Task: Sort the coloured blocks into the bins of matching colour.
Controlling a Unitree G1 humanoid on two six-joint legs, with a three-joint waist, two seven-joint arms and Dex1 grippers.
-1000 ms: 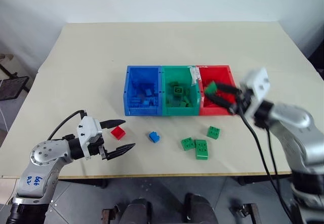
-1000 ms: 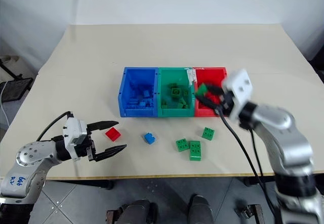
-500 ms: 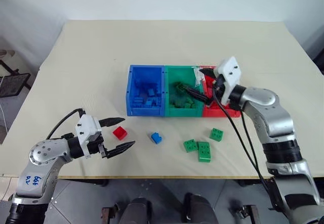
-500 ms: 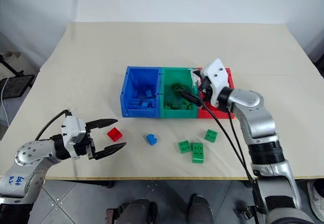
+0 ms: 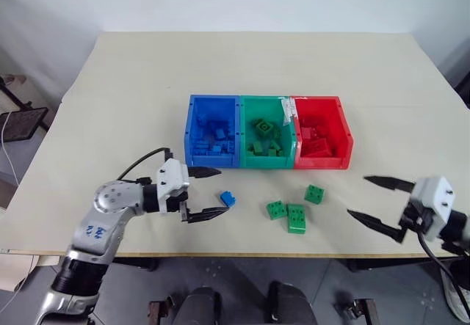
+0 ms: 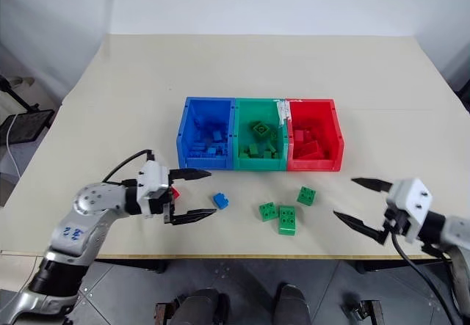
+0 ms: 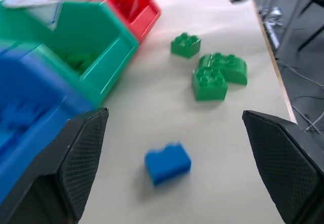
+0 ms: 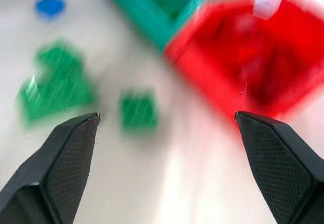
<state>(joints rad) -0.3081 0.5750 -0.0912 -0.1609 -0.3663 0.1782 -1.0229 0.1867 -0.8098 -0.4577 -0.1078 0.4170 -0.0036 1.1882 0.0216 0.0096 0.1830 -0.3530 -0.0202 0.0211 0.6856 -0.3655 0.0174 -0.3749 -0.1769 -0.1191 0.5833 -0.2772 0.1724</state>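
3 joined bins sit at the centre of a pale beige table (image 5: 132,75) that is backed by a white wall: the blue bin (image 5: 213,141) at 9 o'clock of the row, the green bin (image 5: 267,142) in the middle, the red bin (image 5: 322,142) at 3 o'clock, each with bricks of its own colour inside. Grey floor shows beyond the near edge. On the tabletop at 6 o'clock of the bins lie a blue block (image 5: 228,199), a small green block (image 5: 313,194), and 2 more green blocks (image 5: 289,214) touching each other. A red block (image 6: 175,191) peeks out behind the left gripper (image 5: 211,192), whose fingers are spread wide and empty, pointing toward the blue block at its 3 o'clock without touching it. The right gripper (image 5: 374,202) hovers near the table's near edge at 4 o'clock of the red bin, fingers spread wide, holding nothing.
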